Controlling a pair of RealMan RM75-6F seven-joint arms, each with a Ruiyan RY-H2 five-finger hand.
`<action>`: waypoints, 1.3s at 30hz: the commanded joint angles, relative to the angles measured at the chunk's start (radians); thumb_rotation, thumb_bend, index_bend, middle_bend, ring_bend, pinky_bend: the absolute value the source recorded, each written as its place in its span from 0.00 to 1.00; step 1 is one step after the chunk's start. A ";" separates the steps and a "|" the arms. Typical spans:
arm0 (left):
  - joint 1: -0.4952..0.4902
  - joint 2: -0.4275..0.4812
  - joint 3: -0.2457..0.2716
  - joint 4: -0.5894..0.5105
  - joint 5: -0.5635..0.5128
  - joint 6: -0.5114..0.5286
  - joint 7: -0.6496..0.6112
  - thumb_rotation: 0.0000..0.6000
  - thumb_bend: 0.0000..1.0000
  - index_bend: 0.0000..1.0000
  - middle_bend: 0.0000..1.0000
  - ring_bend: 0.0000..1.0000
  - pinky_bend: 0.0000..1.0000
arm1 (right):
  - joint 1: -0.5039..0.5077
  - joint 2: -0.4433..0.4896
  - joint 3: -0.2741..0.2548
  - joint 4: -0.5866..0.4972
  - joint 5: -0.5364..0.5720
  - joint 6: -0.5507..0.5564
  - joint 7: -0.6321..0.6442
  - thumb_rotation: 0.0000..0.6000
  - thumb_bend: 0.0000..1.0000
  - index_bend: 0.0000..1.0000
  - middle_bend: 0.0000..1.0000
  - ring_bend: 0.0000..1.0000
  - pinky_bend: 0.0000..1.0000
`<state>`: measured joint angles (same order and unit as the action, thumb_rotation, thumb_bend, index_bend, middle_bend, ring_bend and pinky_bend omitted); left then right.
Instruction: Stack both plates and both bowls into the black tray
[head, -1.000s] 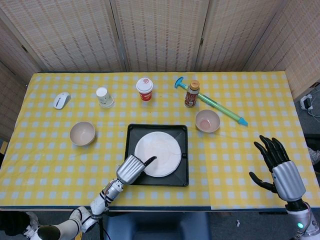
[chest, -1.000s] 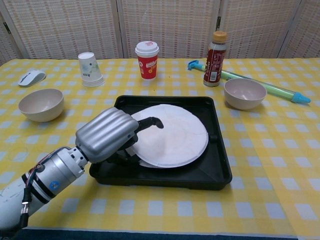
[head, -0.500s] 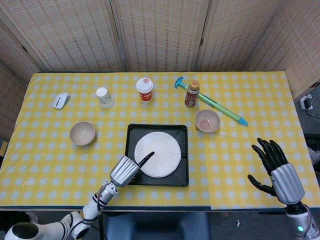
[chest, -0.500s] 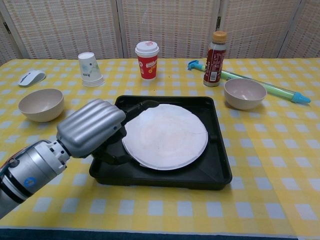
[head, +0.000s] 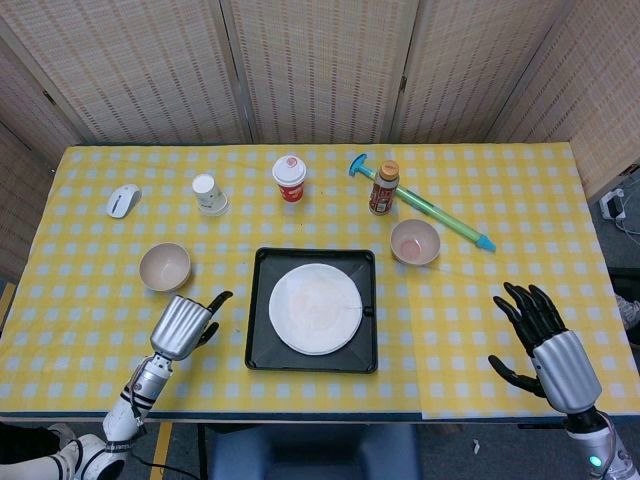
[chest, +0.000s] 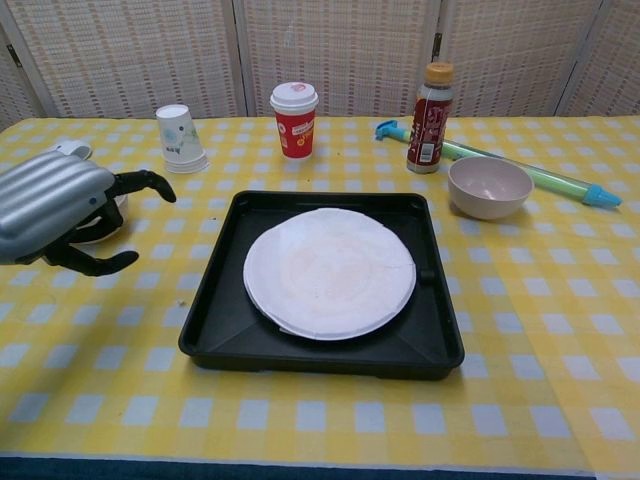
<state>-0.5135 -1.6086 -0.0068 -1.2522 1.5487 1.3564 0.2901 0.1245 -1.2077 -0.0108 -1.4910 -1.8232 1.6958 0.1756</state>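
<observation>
On the yellow-checked counter (head: 90, 310), both robot hands are hanging released; the left bowl (head: 165, 266) looks light, rigid, best pinched at its rim.

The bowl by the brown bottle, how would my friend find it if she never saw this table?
Start at the black tray in the middle of the yellow checked table. Look past its far right corner to the bowl, lying against the long green tube and below the brown bottle. Its inside looks pinkish; the other bowl, left of the tray, is plain beige.

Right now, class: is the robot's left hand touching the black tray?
Apart. The head view shows the left hand over the tablecloth, with checked cloth visible between its fingers and the black tray.
</observation>
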 joint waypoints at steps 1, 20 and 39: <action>0.021 0.049 -0.025 0.018 -0.065 -0.042 -0.039 1.00 0.43 0.37 1.00 0.98 1.00 | 0.002 -0.002 -0.001 0.001 -0.001 -0.004 -0.003 1.00 0.28 0.00 0.00 0.00 0.00; 0.018 0.000 -0.095 0.209 -0.211 -0.188 -0.159 1.00 0.44 0.43 1.00 0.99 1.00 | 0.017 -0.016 0.006 0.006 0.018 -0.040 -0.028 1.00 0.28 0.00 0.00 0.00 0.00; -0.018 -0.100 -0.090 0.466 -0.158 -0.232 -0.283 1.00 0.44 0.49 1.00 0.99 1.00 | 0.027 -0.024 0.020 0.011 0.047 -0.060 -0.044 1.00 0.28 0.00 0.00 0.00 0.00</action>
<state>-0.5272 -1.6974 -0.0948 -0.8051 1.3878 1.1306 0.0210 0.1512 -1.2312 0.0093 -1.4797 -1.7762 1.6358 0.1317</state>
